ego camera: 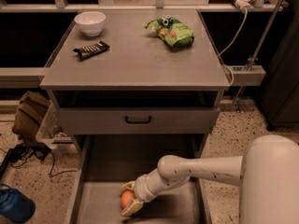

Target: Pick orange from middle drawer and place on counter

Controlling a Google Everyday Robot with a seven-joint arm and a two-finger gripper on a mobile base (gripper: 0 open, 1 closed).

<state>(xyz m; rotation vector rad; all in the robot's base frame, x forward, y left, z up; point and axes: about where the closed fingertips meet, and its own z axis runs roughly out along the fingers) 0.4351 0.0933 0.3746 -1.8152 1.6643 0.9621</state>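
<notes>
The orange (125, 200) lies on the floor of the open middle drawer (112, 160), near its front left. My gripper (128, 199) reaches down into the drawer from the right, and its two tan fingers stand on either side of the orange, one behind it and one in front. I cannot tell whether they press on it. The counter (135, 59) is the flat grey top of the cabinet, above and behind the drawer.
On the counter stand a white bowl (90, 22), a dark snack bar (91, 50) and a green snack bag (171, 30). A shut drawer front with a black handle (138, 120) overhangs the open drawer. A brown bag (29, 115) and a blue object (14, 206) lie on the floor at left.
</notes>
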